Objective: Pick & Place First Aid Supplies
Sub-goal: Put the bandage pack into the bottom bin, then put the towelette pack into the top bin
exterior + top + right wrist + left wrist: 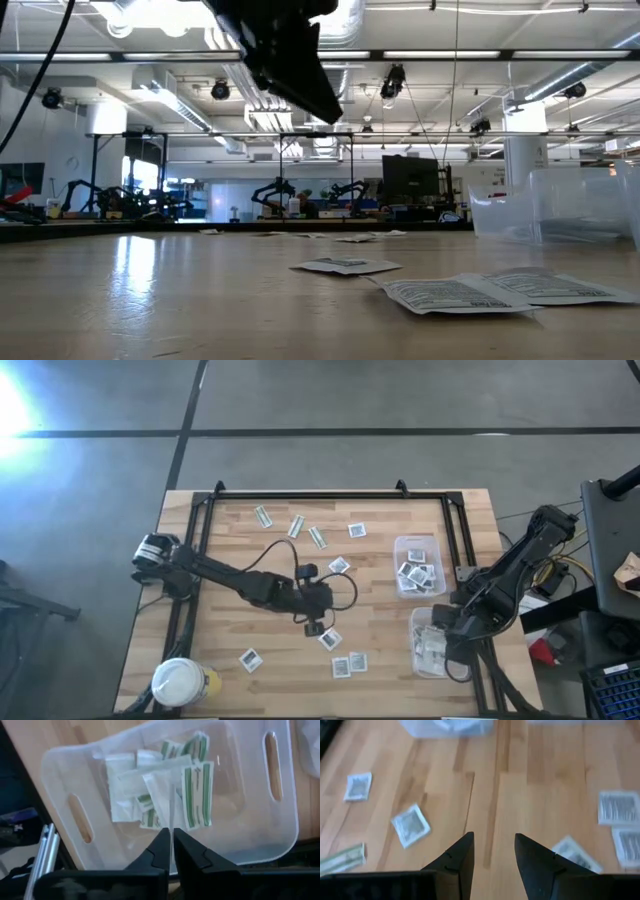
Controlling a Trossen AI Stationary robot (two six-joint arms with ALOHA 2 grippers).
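I see the wooden tabletop (230,540) spread under both arms. My left arm reaches across it toward the middle, and my right arm hangs over the right edge. Two clear tubs sit on the right side: the far tub (418,567) holds square white packets, and the near tub (240,795) holds green-and-white strips (197,790) piled with pale packets. A white-lidded jar (178,682) stands at the near left corner.

My left gripper (312,622) hovers above the middle of the tabletop with its fingers (457,862) parted and nothing between them; bare wood shows in the gap. My right gripper (172,845) sits directly over the near tub, fingers pressed almost together, and I can see a thin pale packet held in them.

Loose first aid supplies lie scattered: narrow strips (296,525) toward the far side, a square packet (339,565) near the middle, another (250,658) at near left, and a pair (349,664) just near of the left gripper. In the low view, two packets (470,292) lie flat in front.
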